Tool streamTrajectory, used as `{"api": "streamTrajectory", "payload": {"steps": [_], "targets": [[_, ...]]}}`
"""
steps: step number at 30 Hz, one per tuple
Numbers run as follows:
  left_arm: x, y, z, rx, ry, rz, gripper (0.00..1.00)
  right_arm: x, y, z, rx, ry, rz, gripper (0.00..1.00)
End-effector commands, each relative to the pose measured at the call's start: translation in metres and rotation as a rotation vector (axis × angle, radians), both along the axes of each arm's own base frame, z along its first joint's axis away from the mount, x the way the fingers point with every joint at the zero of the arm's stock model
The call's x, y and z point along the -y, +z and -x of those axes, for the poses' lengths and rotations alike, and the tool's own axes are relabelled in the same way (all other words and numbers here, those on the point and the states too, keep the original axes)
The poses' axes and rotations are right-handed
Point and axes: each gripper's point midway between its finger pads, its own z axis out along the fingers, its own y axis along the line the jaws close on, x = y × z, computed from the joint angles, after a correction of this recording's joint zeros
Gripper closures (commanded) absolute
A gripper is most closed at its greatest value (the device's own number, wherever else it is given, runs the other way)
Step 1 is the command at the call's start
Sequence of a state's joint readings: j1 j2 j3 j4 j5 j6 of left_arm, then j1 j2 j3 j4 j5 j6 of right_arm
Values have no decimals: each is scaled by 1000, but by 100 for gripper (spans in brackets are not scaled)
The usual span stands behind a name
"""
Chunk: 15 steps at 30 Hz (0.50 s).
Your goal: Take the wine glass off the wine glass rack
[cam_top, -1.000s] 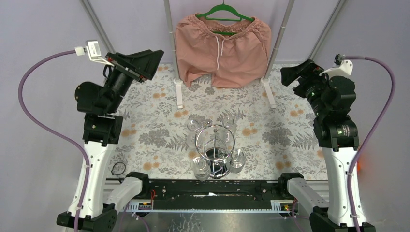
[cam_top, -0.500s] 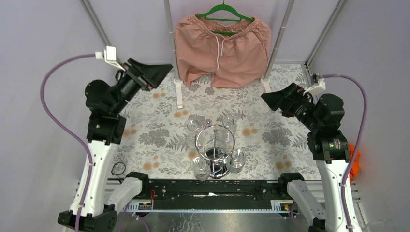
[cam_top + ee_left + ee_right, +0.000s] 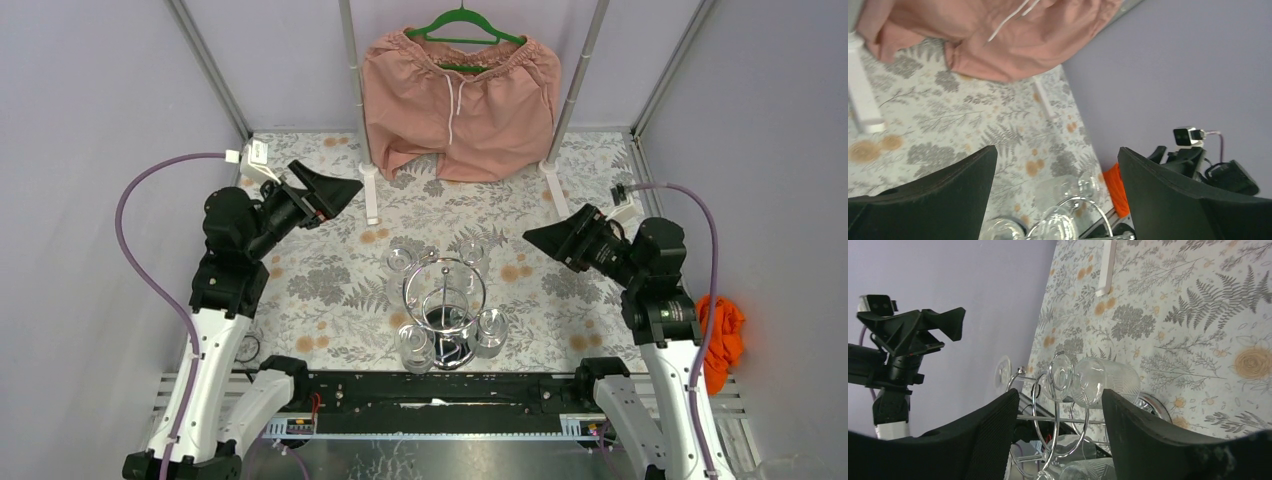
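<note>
The rack (image 3: 445, 300) stands on the table (image 3: 320, 290) near the middle of its near edge. Glasses hang from its top rings. I count four from above, though clear glass against chrome makes that count unsure. The wine glass (image 3: 472, 250) on the rack's far right side is the one closest to the right gripper (image 3: 530, 238), so I take it as the likely target. It is on the rack and nothing touches it.

The right gripper hovers over the right half of the table, pointed at the rack and well apart from it. Its fingers are apart with nothing between them, and the wrist view frames the rings and a glass bowl in the gap. The left gripper (image 3: 355, 187) hangs high towards the far left corner, fingers spread wide and empty. Pink shorts (image 3: 458, 100) hang from a green hanger (image 3: 462, 20) over the far edge, out of the way.

The risks lie in the approach and the pull:
- **Tipping:** The rack is a light wire stand that nothing holds down, so a finger nudging a ring or the post could tip it and drop every glass.
- **Knocking:** The glasses hang close together, so reaching for one could knock it against its neighbour.
- **Snagging:** A glass's foot sits in its ring, so lifting straight up rather than sliding it outward would probably snag it and drag the rack along.
- **Slipping:** Smooth glass may slip from a pinch that is off-centre.
</note>
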<state>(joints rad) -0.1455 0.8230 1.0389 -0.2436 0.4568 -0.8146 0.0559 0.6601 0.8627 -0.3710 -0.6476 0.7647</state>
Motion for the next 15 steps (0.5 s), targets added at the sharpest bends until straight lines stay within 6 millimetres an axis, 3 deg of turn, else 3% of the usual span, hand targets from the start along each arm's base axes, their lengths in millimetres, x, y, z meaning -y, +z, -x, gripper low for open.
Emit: {"api": "streamTrajectory", "payload": {"steps": [1,6,9,15], "targets": [[-10,-27,4,-33,49,-76,1,-10,-3,8,-13,76,-52,32],[-12,-29,6,-24,59,-92,1,-12,-15,4,-32,87,-55,43],[-12,-29,5,-23,51,-114,1,-13,-24,0,-54,97,-50,44],[-26,-49,-3,-64,122,-196,1,-21,-34,-7,-82,144,-62,46]]}}
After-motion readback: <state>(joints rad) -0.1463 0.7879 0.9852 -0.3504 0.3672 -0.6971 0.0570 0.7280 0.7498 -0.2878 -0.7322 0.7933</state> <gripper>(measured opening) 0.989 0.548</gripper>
